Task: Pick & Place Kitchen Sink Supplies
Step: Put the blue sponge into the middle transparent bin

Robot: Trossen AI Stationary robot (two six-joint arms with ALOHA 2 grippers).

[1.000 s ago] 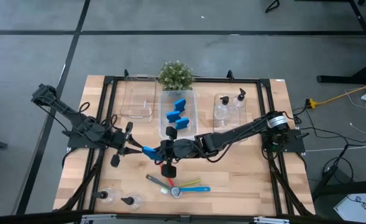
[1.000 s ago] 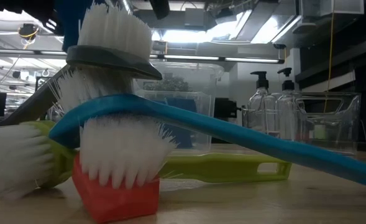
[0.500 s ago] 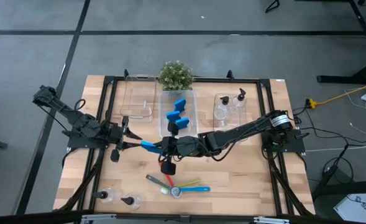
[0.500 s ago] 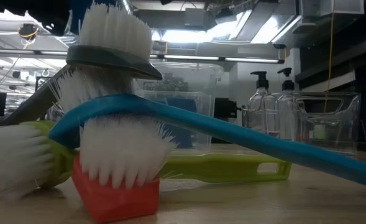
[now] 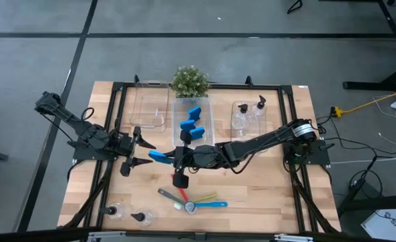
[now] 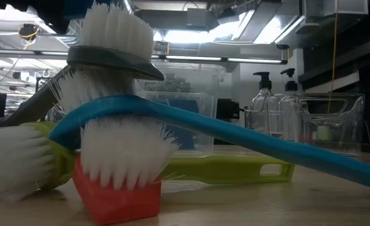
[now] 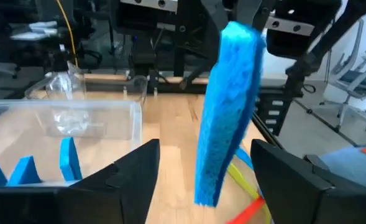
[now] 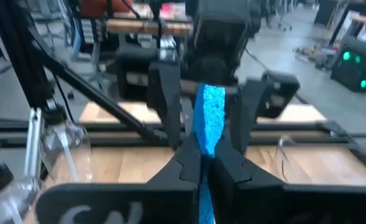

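Observation:
A blue sponge (image 5: 158, 156) hangs in the air over the table's middle, shut in my right gripper (image 5: 173, 158). My left gripper (image 5: 146, 152) faces it from the left and is open. Its two fingers stand on either side of the sponge's free end (image 7: 223, 112), with a gap on each side. Three more blue sponges (image 5: 192, 124) stand in the middle clear bin. Several long-handled brushes (image 5: 192, 200) lie crossed near the near edge, filling the low view: grey head (image 6: 112, 37), blue handle (image 6: 235, 135), red (image 6: 115, 198) and yellow-green (image 6: 228, 169). My right gripper pinches the sponge by one end (image 8: 206, 144) between its two fingers, which lie on the broad faces. The fingers come level from the table's right. The sponge is lifted clear, stands on edge and sticks out past the fingertips toward the left gripper.
Two pump bottles (image 5: 248, 114) stand in the right clear bin, and two more (image 5: 129, 214) stand on the table's near left corner. The left clear bin (image 5: 150, 111) holds nothing I can see. A green potted plant (image 5: 189, 81) stands at the far edge behind the bins.
My right gripper has carried the sponge a little toward the table's far edge and left, further in between the left gripper's fingers. The brushes and bottles have not moved.

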